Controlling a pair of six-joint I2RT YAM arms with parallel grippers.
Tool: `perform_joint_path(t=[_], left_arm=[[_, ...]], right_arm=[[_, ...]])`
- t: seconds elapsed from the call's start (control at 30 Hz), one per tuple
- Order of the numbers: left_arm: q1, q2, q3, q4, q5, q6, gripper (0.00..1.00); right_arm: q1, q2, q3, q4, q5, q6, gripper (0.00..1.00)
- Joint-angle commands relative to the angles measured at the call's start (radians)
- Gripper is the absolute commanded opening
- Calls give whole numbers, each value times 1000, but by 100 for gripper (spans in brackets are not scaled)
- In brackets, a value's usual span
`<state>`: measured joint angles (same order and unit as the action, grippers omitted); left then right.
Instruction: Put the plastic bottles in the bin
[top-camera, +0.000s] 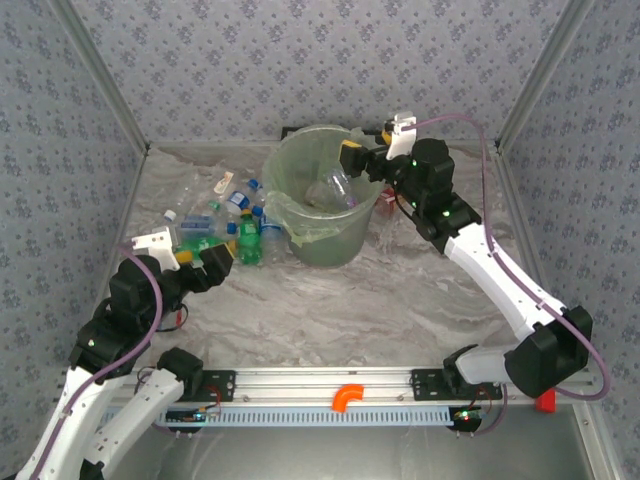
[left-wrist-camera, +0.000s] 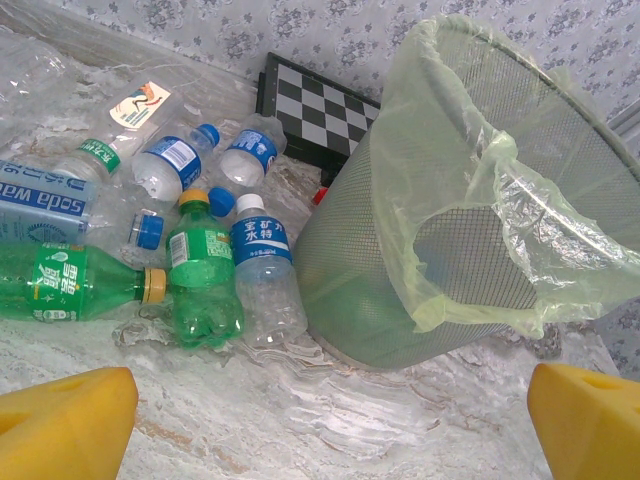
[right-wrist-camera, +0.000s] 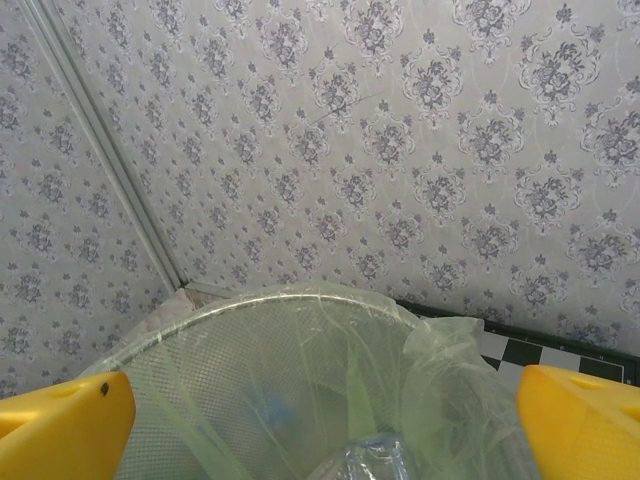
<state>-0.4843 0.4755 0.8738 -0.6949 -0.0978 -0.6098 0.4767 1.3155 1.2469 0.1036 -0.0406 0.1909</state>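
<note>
Left wrist, two green bottles (left-wrist-camera: 200, 270) near one bin (left-wrist-camera: 350, 260); left jaws, right jaws apart

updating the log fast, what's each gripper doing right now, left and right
left gripper: open, holding nothing.
right gripper: open, holding nothing, above the large round pale green plastic bin.

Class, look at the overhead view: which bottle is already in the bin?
The clear bottle, seen inside the rim of the bin. The other bottles mostly lie on the table to the bin's left.
</note>
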Motion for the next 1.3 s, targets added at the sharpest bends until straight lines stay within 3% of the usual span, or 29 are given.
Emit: perform_joint_path(t=[0.0, 0.6, 0.87, 1.27], left_arm=[[3, -2, -8, 26, -16, 22, 100], [3, 176, 8, -7, -66, -8, 100], [24, 317, 56, -16, -106, -18, 100], [300, 502, 50, 41, 67, -23, 92]], right_arm=[[7, -38, -5, -10, 9, -13, 100], [-15, -262, -183, -139, 70, 4, 100], [-124, -357, -326, -153, 70, 97, 100], [-214, -370, -546, -35, 43, 197, 100]])
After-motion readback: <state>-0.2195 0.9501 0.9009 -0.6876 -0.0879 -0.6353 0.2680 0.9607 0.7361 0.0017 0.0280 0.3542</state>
